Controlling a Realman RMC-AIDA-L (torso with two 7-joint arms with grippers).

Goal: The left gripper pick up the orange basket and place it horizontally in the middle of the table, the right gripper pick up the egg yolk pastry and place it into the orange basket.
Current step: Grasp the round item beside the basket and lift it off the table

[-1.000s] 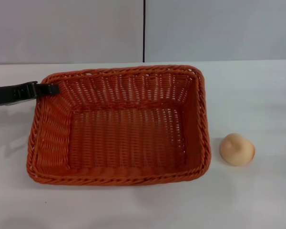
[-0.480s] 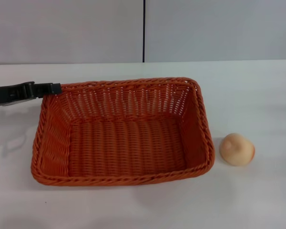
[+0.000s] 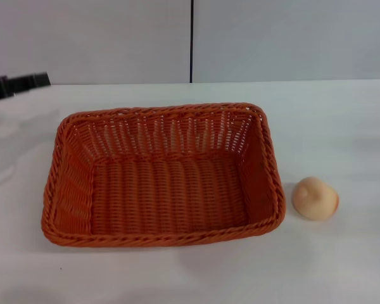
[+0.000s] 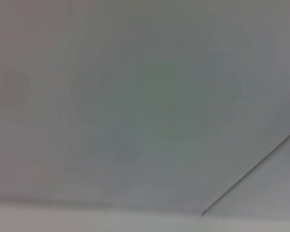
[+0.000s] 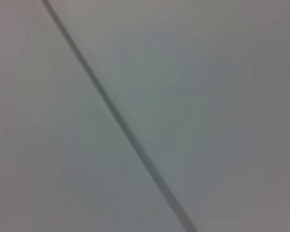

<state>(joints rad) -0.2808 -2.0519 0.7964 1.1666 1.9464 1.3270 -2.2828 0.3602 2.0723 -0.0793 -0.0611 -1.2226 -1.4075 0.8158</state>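
Note:
The orange basket lies flat with its long side across the middle of the white table, and nothing is inside it. The egg yolk pastry sits on the table just right of the basket, apart from its rim. My left gripper shows only as a black tip at the far left edge, lifted clear of the basket's back left corner. The right gripper is out of view. Both wrist views show only a plain grey wall with a dark seam.
A grey wall with a vertical dark seam stands behind the table. Bare tabletop lies in front of the basket and right of the pastry.
The basket was set down flat and the left gripper let go of its back left rim, then drew up and away to the left. The pastry has not moved.

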